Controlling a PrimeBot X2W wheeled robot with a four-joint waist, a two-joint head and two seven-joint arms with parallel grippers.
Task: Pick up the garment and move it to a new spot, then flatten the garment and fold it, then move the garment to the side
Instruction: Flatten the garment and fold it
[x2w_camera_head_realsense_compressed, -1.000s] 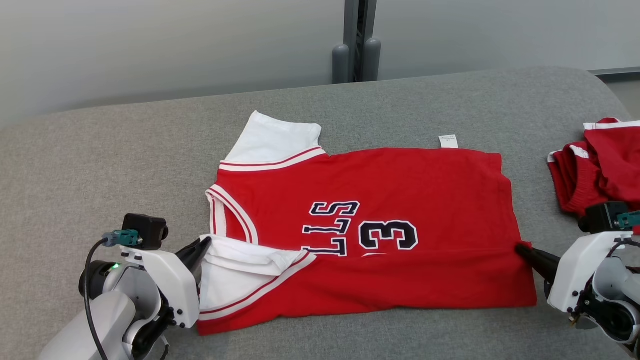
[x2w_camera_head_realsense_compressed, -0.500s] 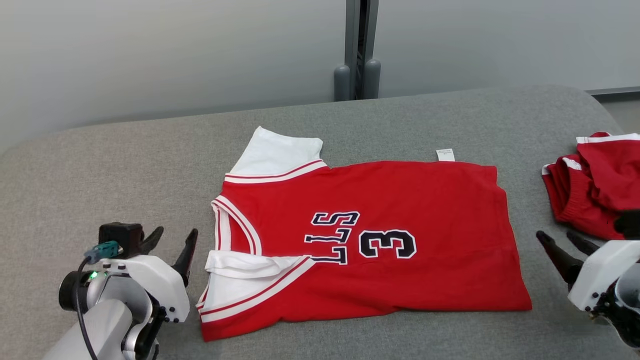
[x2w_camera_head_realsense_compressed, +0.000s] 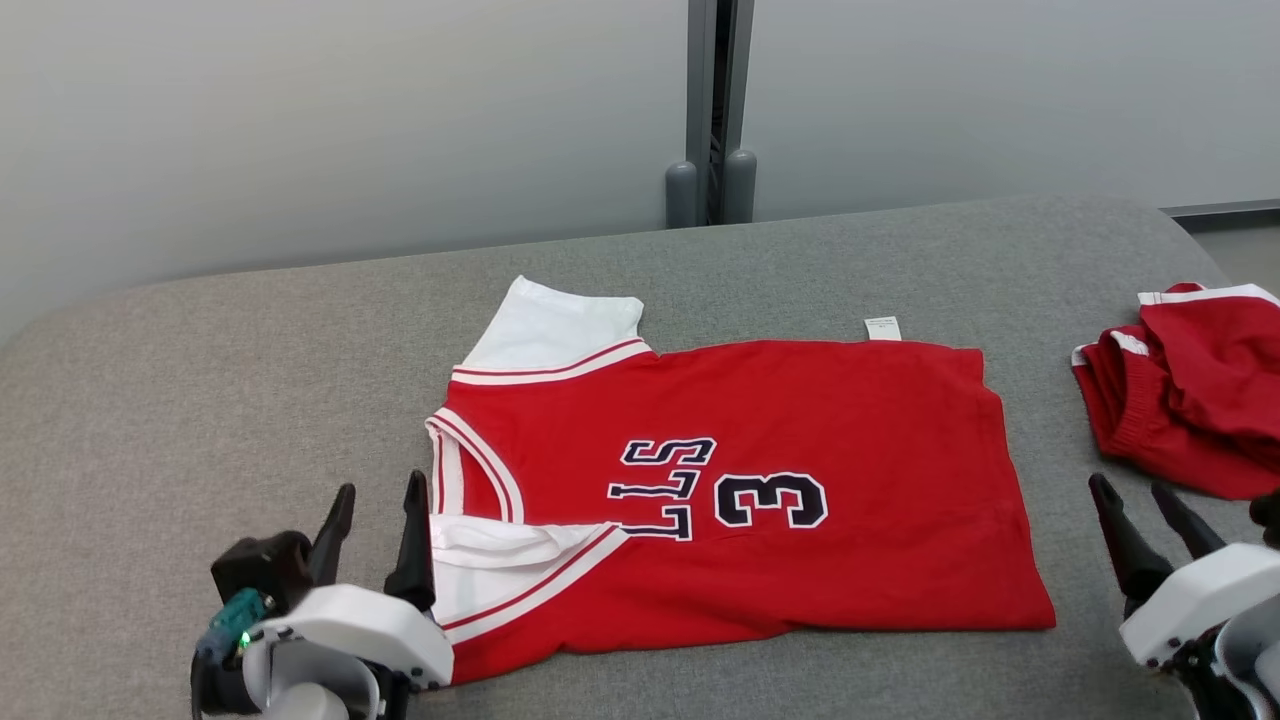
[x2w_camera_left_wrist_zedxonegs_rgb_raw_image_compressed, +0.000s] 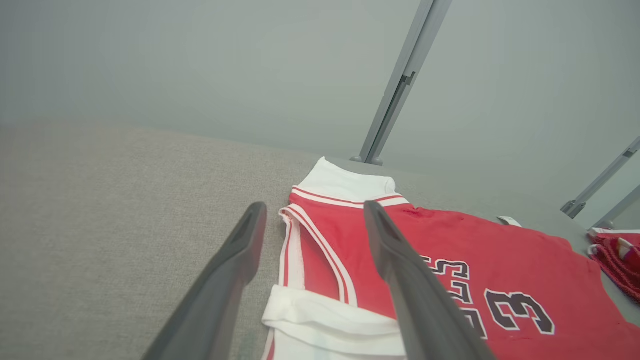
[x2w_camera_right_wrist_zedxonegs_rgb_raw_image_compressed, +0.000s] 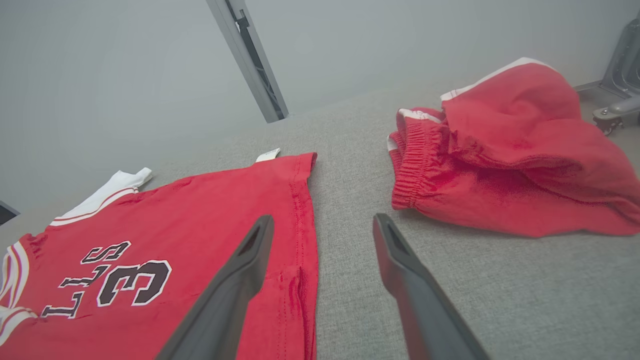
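the red basketball jersey with white sleeves and a dark number (x2w_camera_head_realsense_compressed: 740, 480) lies flat in the middle of the grey cloth-covered desk (x2w_camera_head_realsense_compressed: 200, 380), collar to the left, hem to the right, with its near long edge already folded over. my left hand (x2w_camera_head_realsense_compressed: 380, 485) is at the near left corner, fingers apart and empty. my right hand (x2w_camera_head_realsense_compressed: 1130, 486) is near the hem at the right, fingers also apart, holding nothing. i judge a further fold comes next. to do it well, i would take both ends of one long edge together, lift low, lay it evenly, and avoid the crumpled red shorts (x2w_camera_head_realsense_compressed: 1190, 400) at the right.
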